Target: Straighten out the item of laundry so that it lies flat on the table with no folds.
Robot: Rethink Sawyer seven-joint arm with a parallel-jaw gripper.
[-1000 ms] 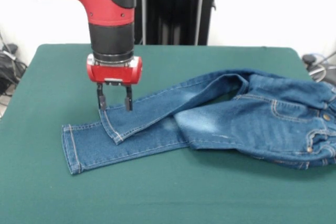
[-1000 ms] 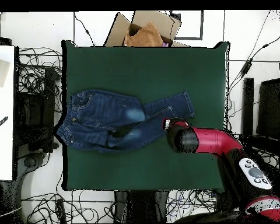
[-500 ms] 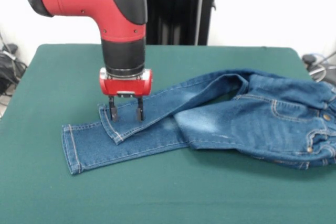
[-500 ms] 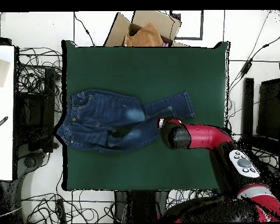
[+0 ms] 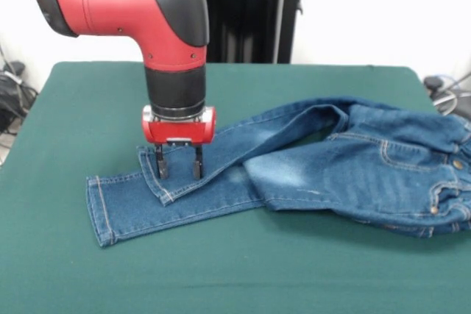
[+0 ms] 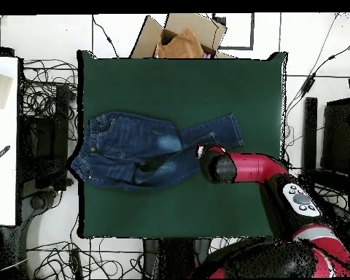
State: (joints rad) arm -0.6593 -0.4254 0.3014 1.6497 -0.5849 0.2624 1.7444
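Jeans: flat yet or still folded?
Still folded. One leg of the jeans crosses over the other, its cuff on top, under the open gripper; the waist end is bunched.

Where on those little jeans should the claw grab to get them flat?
Probably the cuff end of the upper leg, which lies crossed over the other leg of the jeans. Come straight down from above, as the open gripper does, fingers just inside the hem: it is a loose free end, easy to pull outward on the table.
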